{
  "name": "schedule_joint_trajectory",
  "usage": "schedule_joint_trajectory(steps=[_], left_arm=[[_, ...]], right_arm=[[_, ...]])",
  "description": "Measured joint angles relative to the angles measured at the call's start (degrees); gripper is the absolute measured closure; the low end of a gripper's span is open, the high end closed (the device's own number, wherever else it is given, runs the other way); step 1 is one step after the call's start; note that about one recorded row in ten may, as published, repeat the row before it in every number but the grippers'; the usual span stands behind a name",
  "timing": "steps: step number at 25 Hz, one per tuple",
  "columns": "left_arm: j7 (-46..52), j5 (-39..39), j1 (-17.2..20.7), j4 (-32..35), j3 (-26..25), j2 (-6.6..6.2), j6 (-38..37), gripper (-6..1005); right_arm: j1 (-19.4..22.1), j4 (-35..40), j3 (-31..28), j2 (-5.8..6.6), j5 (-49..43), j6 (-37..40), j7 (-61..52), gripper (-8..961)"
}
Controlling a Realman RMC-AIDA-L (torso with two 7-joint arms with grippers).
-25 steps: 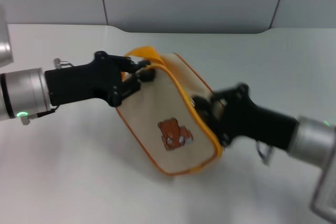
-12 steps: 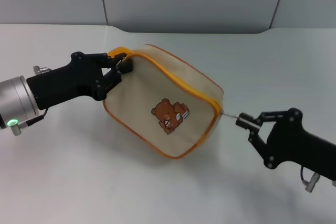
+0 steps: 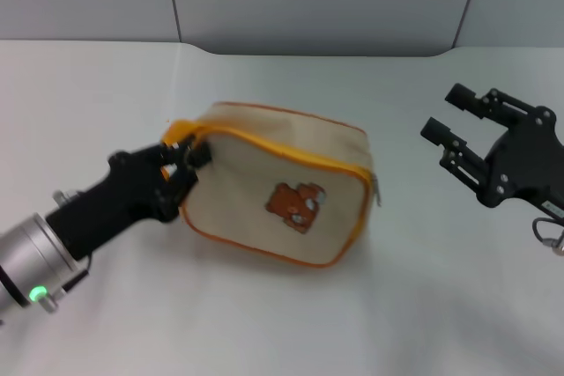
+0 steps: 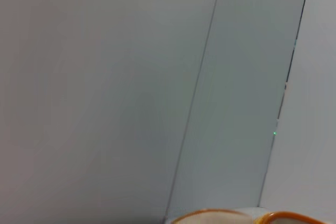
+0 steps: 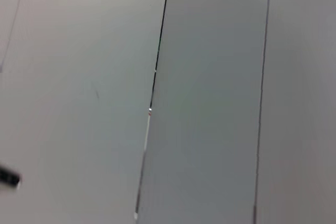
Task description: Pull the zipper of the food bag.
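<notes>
Where left end effector [image 3: 181, 169] grips, food bag [image 3: 282, 184] hidden.

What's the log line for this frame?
left gripper: shut on food bag handle end | right gripper: open, clear | zipper: released

The left tool [image 3: 181, 167] covered the end of the bag [image 3: 280, 184] where the handle [image 3: 181, 132] sat, so its grip there could not be made out. The zipper [image 3: 376, 191] was too small to read. The left wrist view caught only the bag's [image 4: 210, 216] top rim at its edge.
</notes>
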State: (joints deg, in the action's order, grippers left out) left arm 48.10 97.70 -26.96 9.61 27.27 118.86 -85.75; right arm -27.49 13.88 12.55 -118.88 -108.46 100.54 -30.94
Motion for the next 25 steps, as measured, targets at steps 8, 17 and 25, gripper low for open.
schedule_joint_trajectory(steps=[8,17,25], left_arm=[[-6.58,-0.38,1.28,-5.19,-1.08,0.19,2.24,717],[-5.79,0.12,3.7,-3.94,-0.45,-0.36,-3.53,689],[16.22,1.98,4.26,15.14,17.99,-6.28,-23.33,461]], right_arm=[[-1.28,0.1,0.1,-0.13,0.01,0.19,-2.5,408],[-2.2,0.84,2.58,1.31,-1.53,0.86,-8.99,238],[-2.31,6.87,17.09,3.37,-2.52,6.9,-21.99,179]])
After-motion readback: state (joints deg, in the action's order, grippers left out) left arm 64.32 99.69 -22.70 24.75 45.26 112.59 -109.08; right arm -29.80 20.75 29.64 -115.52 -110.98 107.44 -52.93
